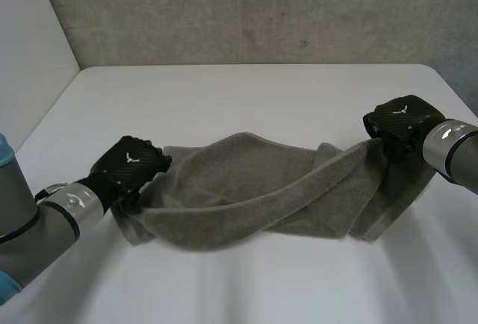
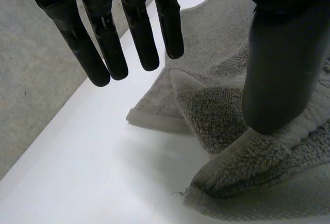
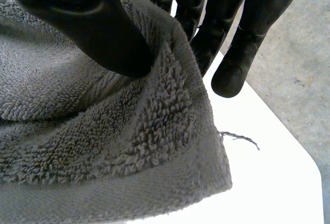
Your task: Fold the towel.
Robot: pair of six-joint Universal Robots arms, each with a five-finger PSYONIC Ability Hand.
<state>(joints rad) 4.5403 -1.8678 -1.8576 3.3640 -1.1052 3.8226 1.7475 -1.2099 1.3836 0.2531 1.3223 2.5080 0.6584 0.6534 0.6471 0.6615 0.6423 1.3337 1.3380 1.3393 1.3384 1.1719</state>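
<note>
Two black hands sat at opposite ends of one grey towel (image 1: 246,189), which stretched in a twisted, sagging band over the near half of the white table (image 1: 246,96). The left hand (image 1: 125,166) was at the towel's left end. In its wrist view its fingers (image 2: 108,43) were straight and spread, clear of the cloth, with the towel showing between them and the thumb, so we read it as released. The right hand (image 1: 399,121) was at the towel's right end. In its wrist view the thumb (image 3: 98,33) pressed the pile against the fingers behind, pinching the cloth just inside a hemmed corner. A loose thread (image 3: 238,137) stuck out from that hem over the table. By the left hand another hemmed edge lay flat on the table beside a thicker roll of pile. Much bare surface lay between the towel and the table's far edge, which met a concrete wall (image 1: 261,10), and a narrower strip lay in front of the towel. The table's left edge ran close past the left arm (image 1: 45,219). Each hand's back carried a small white emblem (image 1: 135,157), too small for us to read any lettering.
</note>
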